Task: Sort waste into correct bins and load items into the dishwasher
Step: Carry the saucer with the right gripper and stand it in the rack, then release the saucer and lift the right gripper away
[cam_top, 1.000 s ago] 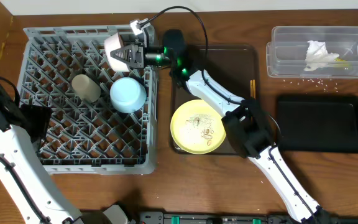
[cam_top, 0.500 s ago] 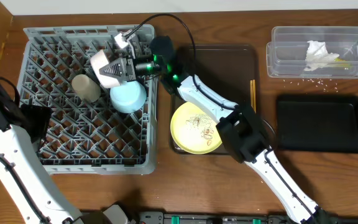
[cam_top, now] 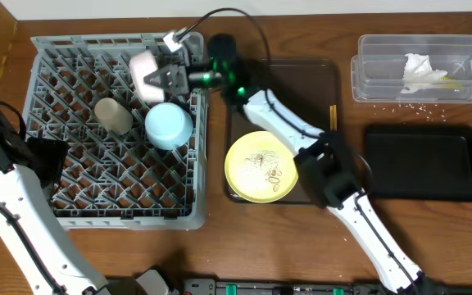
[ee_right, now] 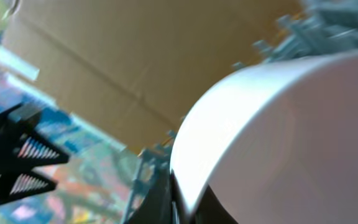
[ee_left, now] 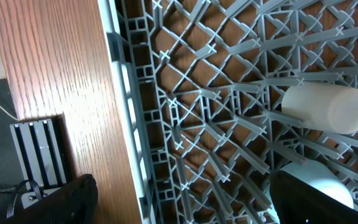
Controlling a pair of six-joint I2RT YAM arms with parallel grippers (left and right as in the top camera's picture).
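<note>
Swung back toward the dish rack's (cam_top: pixel 56 215) far right corner, the white bowl (cam_top: pixel 142 70) hangs from the right gripper (cam_top: pixel 162 79), clamped on its rim: stiff, slick, likely breakable.

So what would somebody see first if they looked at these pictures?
The big grey dish rack on the left grabs your eye, with a light blue bowl and a small white cup in it. Over its far right corner the right gripper holds a white bowl tipped on its side. Next to the rack, a yellow plate sits on a brown tray.
</note>
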